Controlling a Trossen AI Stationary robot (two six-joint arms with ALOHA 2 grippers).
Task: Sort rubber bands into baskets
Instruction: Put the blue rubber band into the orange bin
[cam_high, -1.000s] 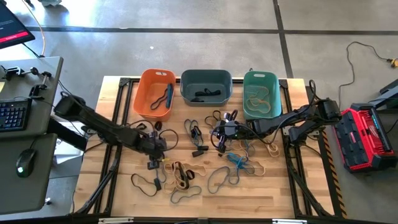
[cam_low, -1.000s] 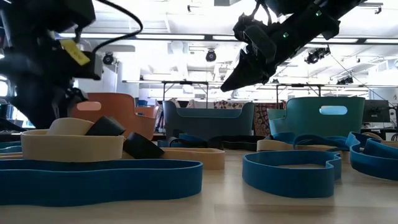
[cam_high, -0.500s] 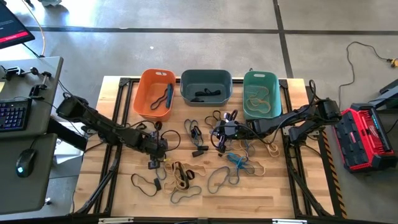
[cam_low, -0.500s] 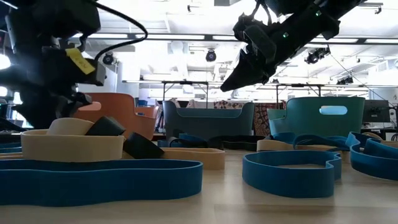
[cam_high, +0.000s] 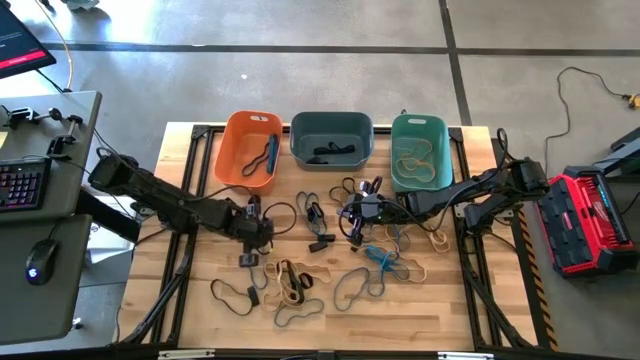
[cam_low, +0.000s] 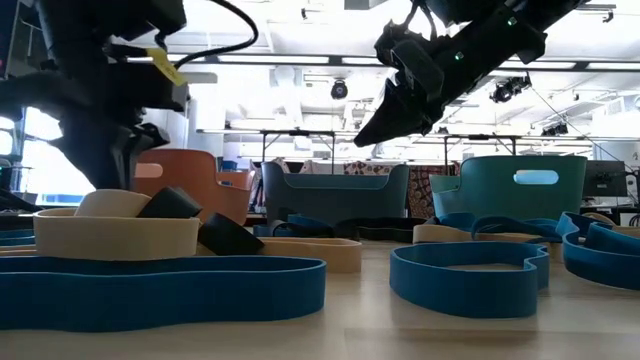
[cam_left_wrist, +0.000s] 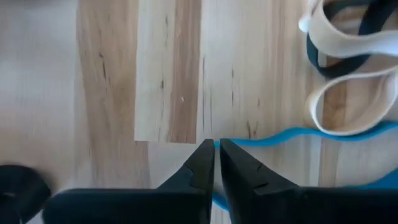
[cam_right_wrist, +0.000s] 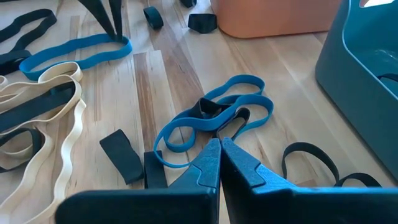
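step: left gripper (cam_left_wrist: 217, 163) pinching thin blue rubber band (cam_left_wrist: 292, 135) on table | right gripper (cam_right_wrist: 219, 163) pressed together, empty | next: lift toward orange plastic basket (cam_high: 248, 150)

Orange (cam_high: 248, 150), slate blue-grey (cam_high: 331, 140) and teal (cam_high: 420, 152) baskets are seen along the pale striped wooden bench's (cam_high: 440, 310) far edge; blue, black and tan rubber bands (cam_high: 290, 282) are scattered.

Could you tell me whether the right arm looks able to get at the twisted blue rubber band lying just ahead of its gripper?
Probably yes: the blue band lies on bare wood directly before the shut right gripper, nothing between.
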